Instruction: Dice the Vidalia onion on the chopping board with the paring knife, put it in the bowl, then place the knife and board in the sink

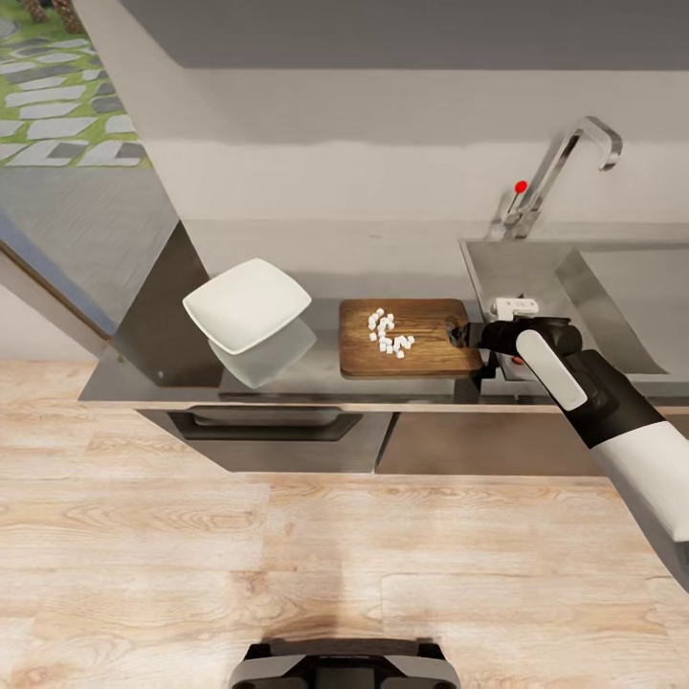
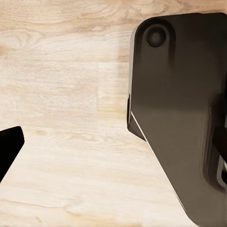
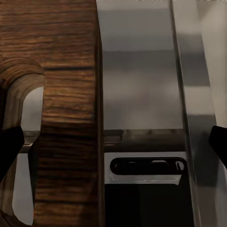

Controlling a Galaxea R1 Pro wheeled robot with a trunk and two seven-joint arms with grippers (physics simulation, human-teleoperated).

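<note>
Diced onion (image 1: pixel 389 334) lies heaped mid-frame on the chopping board (image 1: pixel 426 362), the bowl (image 1: pixel 247 304) left of it. The right gripper (image 1: pixel 461 335), fingers spread, straddles the board's handle end; tilting could spill pieces onto the countertop (image 1: pixel 144 378).

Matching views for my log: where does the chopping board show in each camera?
Head view: the board lies mid-counter, diced onion on it, right pincer at its slot end.
Left wrist view: floor and robot body; no board.
Right wrist view: the board is close up, slot handle at the edge.
Shared landmark: the slot handle, beside the steel sink.
</note>
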